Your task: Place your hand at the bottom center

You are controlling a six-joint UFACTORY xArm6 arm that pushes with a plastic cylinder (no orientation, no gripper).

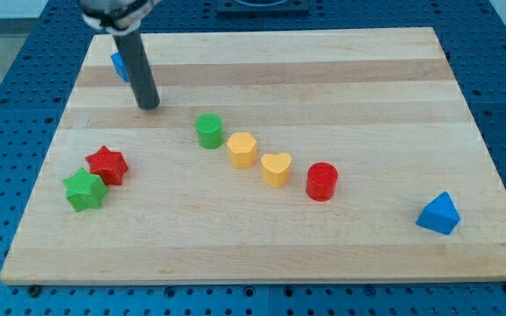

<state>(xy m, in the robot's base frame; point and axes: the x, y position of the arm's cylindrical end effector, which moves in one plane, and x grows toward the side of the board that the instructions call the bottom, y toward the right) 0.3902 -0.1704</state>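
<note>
rod tip, my tip, the end effector, rests on the bench near the view's top left; it is a plain rod with nothing to open or close, and it holds nothing. blue block, shape partly hidden behind the rod, sits just above-left of my tip, possibly touching the rod. green cylinder lies right and below, then yellow block, yellow heart and red cylinder in a descending diagonal. red star touches green star at the left. blue triangular block sits at lower right. bottom centre of the bench is well apart from my tip.
</note>
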